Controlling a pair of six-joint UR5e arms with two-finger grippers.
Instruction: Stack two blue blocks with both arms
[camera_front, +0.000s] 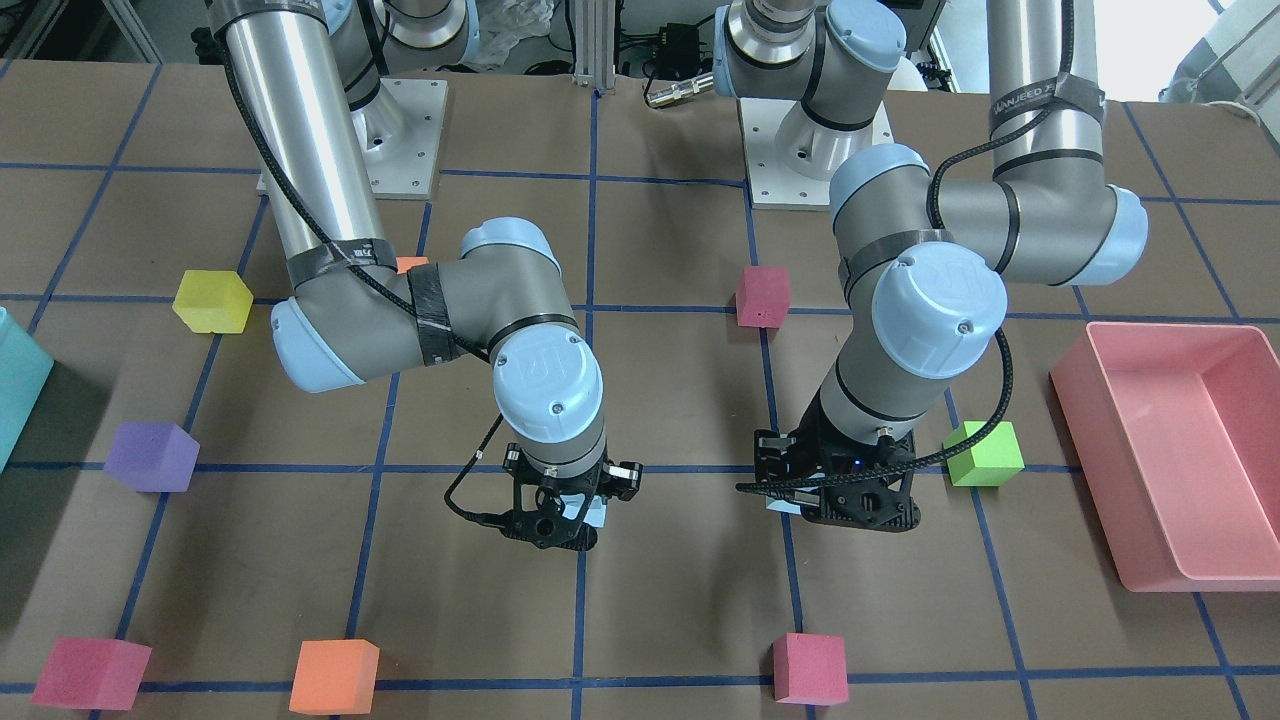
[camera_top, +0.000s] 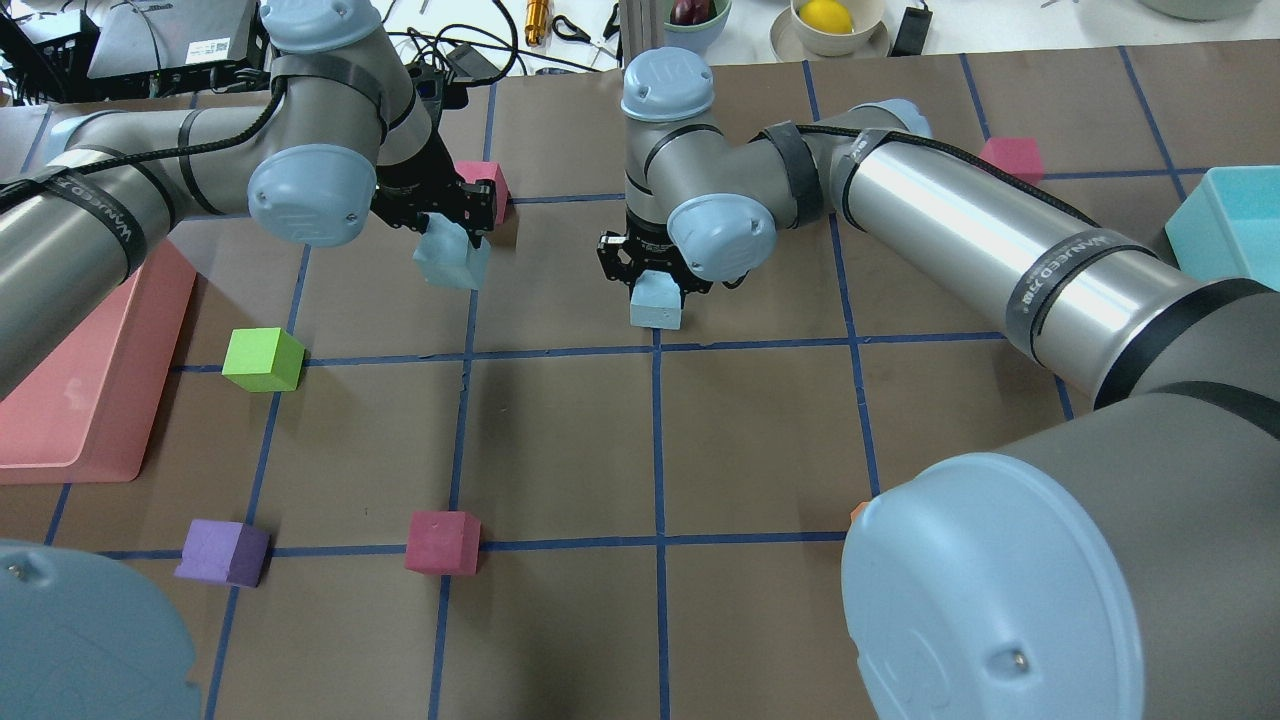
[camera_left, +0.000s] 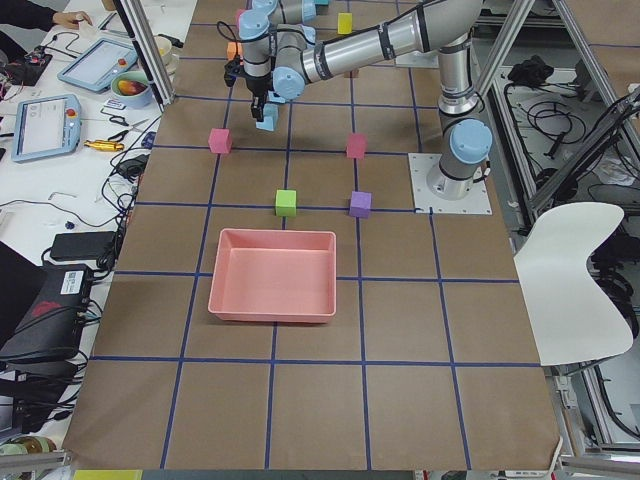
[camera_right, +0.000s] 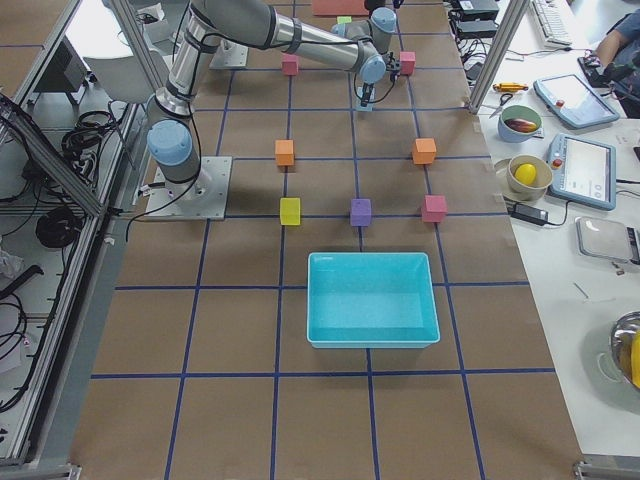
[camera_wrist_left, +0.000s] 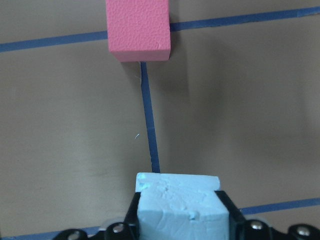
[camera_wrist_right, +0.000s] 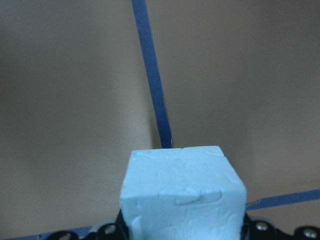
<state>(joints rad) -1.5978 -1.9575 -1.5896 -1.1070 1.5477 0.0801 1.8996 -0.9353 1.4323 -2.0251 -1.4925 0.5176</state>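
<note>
My left gripper (camera_top: 448, 238) is shut on one pale blue block (camera_top: 456, 268) and holds it slightly tilted well above the table. The left wrist view shows this block (camera_wrist_left: 179, 207) between the fingers. My right gripper (camera_top: 655, 283) is shut on the other pale blue block (camera_top: 656, 308), low at the table near a blue tape crossing; it fills the right wrist view (camera_wrist_right: 182, 195). The two blocks are about one grid cell apart. In the front view the left gripper (camera_front: 838, 505) and right gripper (camera_front: 556, 520) hide most of both blocks.
A pink cube (camera_top: 482, 186) sits just beyond the left gripper and shows in its wrist view (camera_wrist_left: 139, 30). A green cube (camera_top: 262, 358), a purple cube (camera_top: 222, 550), another pink cube (camera_top: 442, 541), a pink tray (camera_top: 90, 380) and a teal box (camera_top: 1230, 225) are around.
</note>
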